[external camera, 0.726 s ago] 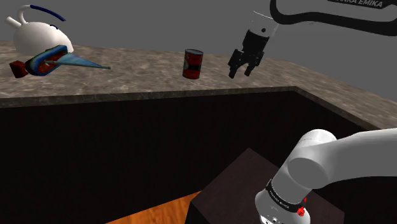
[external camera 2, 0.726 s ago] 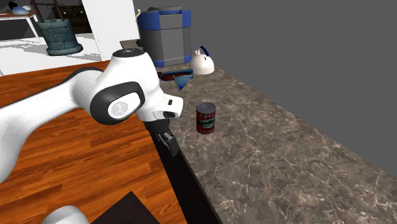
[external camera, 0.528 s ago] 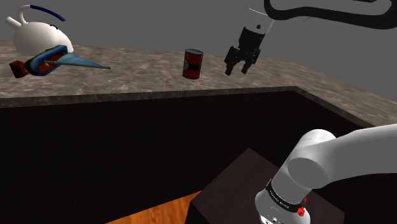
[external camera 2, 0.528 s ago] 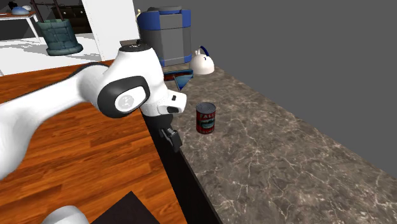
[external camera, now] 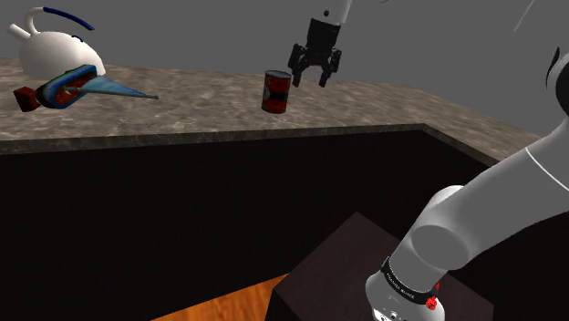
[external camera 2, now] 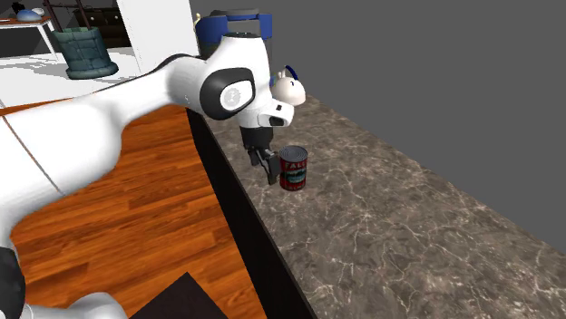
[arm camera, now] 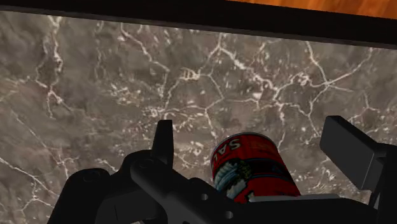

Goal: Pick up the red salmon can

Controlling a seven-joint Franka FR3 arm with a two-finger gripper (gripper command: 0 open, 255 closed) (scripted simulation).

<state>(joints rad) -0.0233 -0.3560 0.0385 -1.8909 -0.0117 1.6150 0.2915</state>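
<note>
Upper middle of frame, I hang my gripper [external camera: 309, 77] wide open just beside the upright red can [external camera: 276, 91], not yet straddling it.

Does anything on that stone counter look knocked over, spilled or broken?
Nothing is spilled or broken. The red can stands upright near the open pincer. Only the blue pointed thing lies on its side by the white kettle.

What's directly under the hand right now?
Marble counter; the red can stands on it beside the hand's open fingers, untouched. The hand's body covers the can's upper part.
</note>
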